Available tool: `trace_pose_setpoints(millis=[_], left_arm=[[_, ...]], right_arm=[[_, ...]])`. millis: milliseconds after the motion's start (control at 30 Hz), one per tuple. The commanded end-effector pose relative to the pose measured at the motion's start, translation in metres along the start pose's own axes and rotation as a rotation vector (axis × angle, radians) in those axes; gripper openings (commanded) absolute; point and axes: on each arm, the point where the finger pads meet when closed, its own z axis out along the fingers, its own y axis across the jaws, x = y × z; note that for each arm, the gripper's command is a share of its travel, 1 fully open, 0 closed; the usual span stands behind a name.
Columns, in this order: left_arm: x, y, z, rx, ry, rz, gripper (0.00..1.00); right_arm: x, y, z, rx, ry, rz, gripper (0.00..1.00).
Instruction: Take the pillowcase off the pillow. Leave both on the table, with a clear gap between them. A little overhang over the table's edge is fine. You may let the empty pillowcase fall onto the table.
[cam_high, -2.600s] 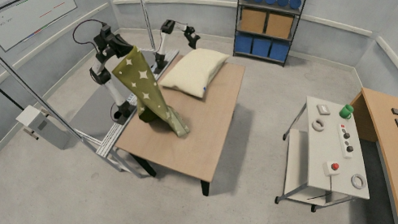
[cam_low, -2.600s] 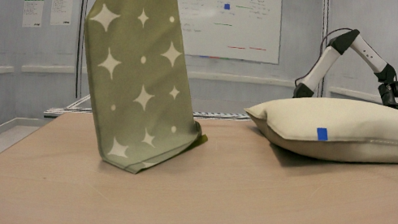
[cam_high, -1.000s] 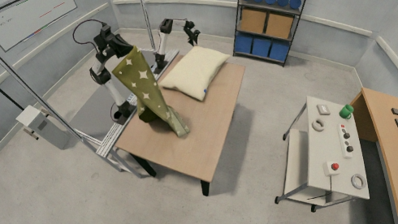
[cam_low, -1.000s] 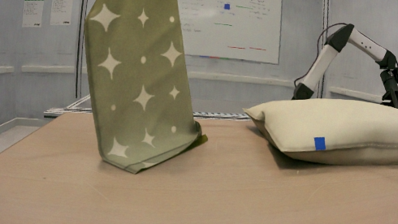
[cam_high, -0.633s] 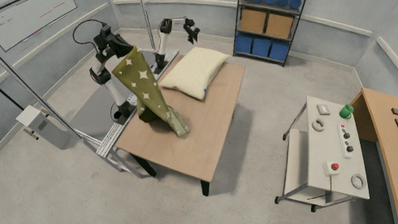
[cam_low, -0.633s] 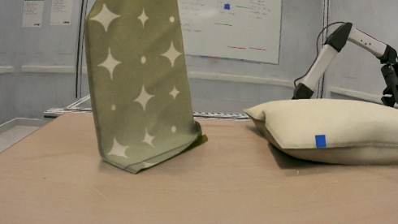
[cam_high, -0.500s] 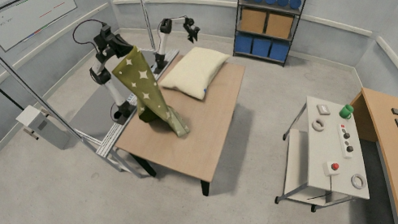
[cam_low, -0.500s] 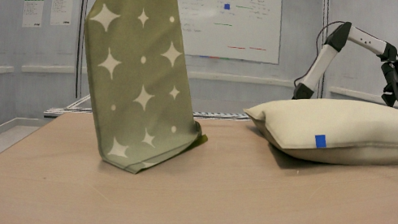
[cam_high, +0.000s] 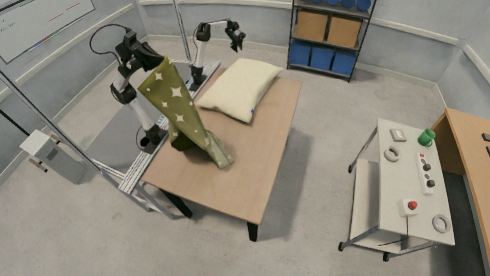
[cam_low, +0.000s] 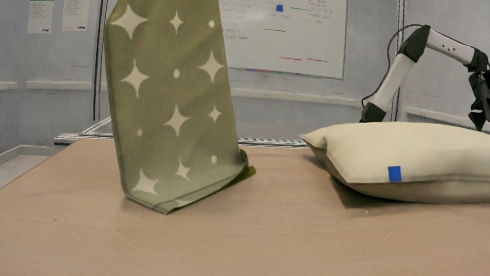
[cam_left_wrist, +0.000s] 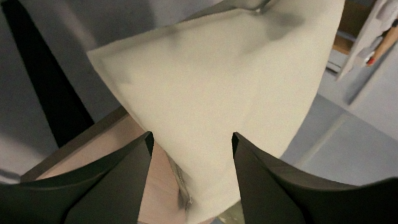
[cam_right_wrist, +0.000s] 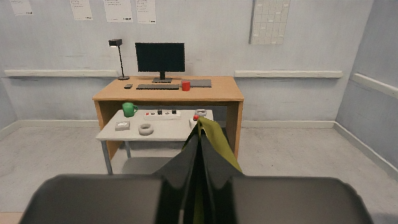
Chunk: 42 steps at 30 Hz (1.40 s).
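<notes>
Pillow (cam_high: 242, 87) (cam_low: 410, 152) (cam_left_wrist: 215, 90): blue tag (cam_high: 252, 111) (cam_low: 394, 174) | whiteboard (cam_high: 45, 27) (cam_low: 300, 42): writing illegible | right pincer (cam_high: 161, 62) (cam_right_wrist: 200, 134): clamping pillowcase (cam_high: 185, 112) (cam_low: 172, 100) (cam_left_wrist: 232, 214) (cam_right_wrist: 217, 137)

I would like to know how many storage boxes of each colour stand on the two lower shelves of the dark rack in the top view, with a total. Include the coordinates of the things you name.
Brown boxes (cam_high: 311, 26) (cam_high: 344, 31): 2
Blue boxes (cam_high: 300, 53) (cam_high: 321, 58) (cam_high: 343, 62): 3
Total: 5

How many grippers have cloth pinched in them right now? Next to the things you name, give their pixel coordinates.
1: the right gripper (cam_high: 159, 61) (cam_right_wrist: 199, 136), shut on the pillowcase (cam_high: 182, 112) (cam_low: 172, 95) (cam_right_wrist: 216, 137). The left gripper (cam_high: 239, 46) (cam_low: 479, 122) (cam_left_wrist: 192, 134) is open above the pillow (cam_high: 242, 87) (cam_low: 410, 150) (cam_left_wrist: 215, 85).
</notes>
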Motion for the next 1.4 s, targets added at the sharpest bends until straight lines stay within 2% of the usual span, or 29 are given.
trace_pose_setpoints(millis=[0, 100, 133, 167, 300, 600, 700, 733, 1033, 1167, 1233, 1367], left_arm=[[0.003, -0.016, -0.011, -0.038, -0.098, 0.138, 0.63], [0.006, -0.018, -0.013, -0.055, -0.119, 0.169, 0.63], [0.004, -0.005, -0.004, -0.069, -0.100, 0.129, 0.63], [0.009, -0.015, -0.011, -0.066, -0.119, 0.170, 0.63], [0.019, -0.021, -0.015, -0.095, -0.158, 0.233, 0.63], [0.060, -0.054, -0.025, -0.161, -0.343, 0.517, 0.63], [0.060, -0.045, -0.019, -0.171, -0.315, 0.473, 0.63], [0.070, -0.058, -0.026, -0.148, -0.334, 0.509, 0.63], [0.108, -0.091, -0.035, -0.124, -0.487, 0.762, 0.63], [0.129, -0.112, -0.037, -0.077, -0.559, 0.875, 0.63], [0.129, -0.112, -0.037, -0.077, -0.559, 0.875, 0.63], [0.153, -0.129, -0.042, -0.019, -0.614, 0.973, 0.63]], right_arm=[[-0.027, 0.001, -0.006, 0.006, -0.071, -0.014, 0.01], [-0.027, 0.001, -0.006, 0.006, -0.071, -0.014, 0.01], [-0.027, 0.001, -0.006, 0.006, -0.071, -0.014, 0.01], [-0.027, 0.001, -0.006, 0.006, -0.071, -0.014, 0.01], [-0.027, 0.001, -0.006, 0.006, -0.071, -0.014, 0.01], [-0.027, 0.001, -0.006, 0.006, -0.071, -0.014, 0.01], [-0.027, 0.001, -0.006, 0.006, -0.071, -0.014, 0.01], [-0.027, 0.001, -0.006, 0.006, -0.071, -0.014, 0.01], [-0.027, 0.001, -0.006, 0.006, -0.071, -0.014, 0.01], [-0.027, 0.001, -0.006, 0.006, -0.071, -0.014, 0.01], [-0.027, 0.001, -0.006, 0.006, -0.071, -0.014, 0.01], [-0.027, 0.001, -0.006, 0.006, -0.071, -0.014, 0.01]])
